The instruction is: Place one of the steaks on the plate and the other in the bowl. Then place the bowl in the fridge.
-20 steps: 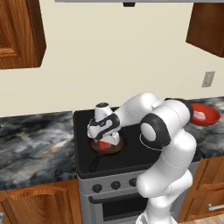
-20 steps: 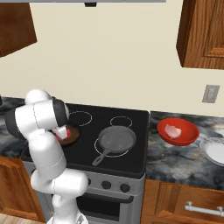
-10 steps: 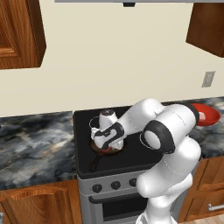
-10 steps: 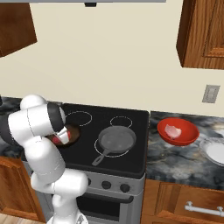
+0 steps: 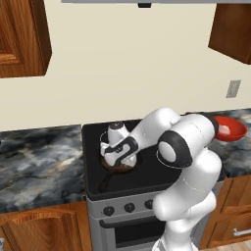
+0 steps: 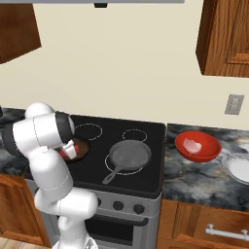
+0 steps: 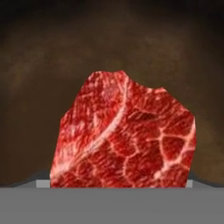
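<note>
We see the end effector (image 5: 119, 158) lowered over a dark pan (image 5: 117, 169) on the front left of the stove (image 5: 93, 147), left of centre in the left base view. In the hand view a bright red steak (image 7: 124, 135) with white marbling takes up the centre and bottom of the frame, against the dark brown pan floor (image 7: 39, 87). With the meat in the way, we cannot tell how far apart the fingertips stand or whether they grip the steak. In the right base view the arm covers most of that pan; a bit of red and white shows at its rim, centre left of the frame (image 6: 68, 149). A second, empty dark pan (image 6: 129, 155) sits on the front right burner, handle pointing toward the lower left. The red bowl (image 6: 196, 146) stands on the bench (image 6: 204, 177) right of the stove, at the right of that frame, with a pale pink-white steak (image 6: 193, 145) inside it. A white plate (image 6: 239, 168) lies just beside the bowl, at the right edge.
</note>
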### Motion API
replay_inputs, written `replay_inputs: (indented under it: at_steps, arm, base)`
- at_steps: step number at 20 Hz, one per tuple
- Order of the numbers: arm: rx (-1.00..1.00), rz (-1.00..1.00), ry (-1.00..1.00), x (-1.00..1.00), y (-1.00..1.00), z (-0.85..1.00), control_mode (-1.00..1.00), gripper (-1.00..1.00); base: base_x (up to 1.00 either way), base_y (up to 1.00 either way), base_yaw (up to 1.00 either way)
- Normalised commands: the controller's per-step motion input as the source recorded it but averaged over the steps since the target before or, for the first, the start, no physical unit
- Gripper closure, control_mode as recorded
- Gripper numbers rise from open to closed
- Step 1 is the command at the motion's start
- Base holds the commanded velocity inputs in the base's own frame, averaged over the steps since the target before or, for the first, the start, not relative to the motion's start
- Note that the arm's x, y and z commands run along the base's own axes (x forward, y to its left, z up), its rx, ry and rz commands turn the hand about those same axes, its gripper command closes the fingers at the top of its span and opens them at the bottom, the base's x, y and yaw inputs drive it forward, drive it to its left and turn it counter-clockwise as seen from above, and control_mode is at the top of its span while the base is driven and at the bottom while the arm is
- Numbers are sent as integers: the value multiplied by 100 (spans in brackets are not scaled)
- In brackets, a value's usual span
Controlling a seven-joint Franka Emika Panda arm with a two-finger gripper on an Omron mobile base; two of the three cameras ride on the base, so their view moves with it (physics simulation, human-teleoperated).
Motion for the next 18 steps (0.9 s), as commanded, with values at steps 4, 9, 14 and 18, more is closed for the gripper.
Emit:
replay_inputs:
  at_steps: [4,9,14,18]
  arm:
    - [0,0,0,0,0,0,-100,100]
    - [0,0,-7,-40,-4,3,-100,100]
    - [0,0,-13,-85,-31,40,-100,100]
    - [0,0,-12,-29,-51,74,-100,100]
  base:
    - [0,0,0]
    - [0,0,0]
    - [0,0,0]
    - [0,0,0]
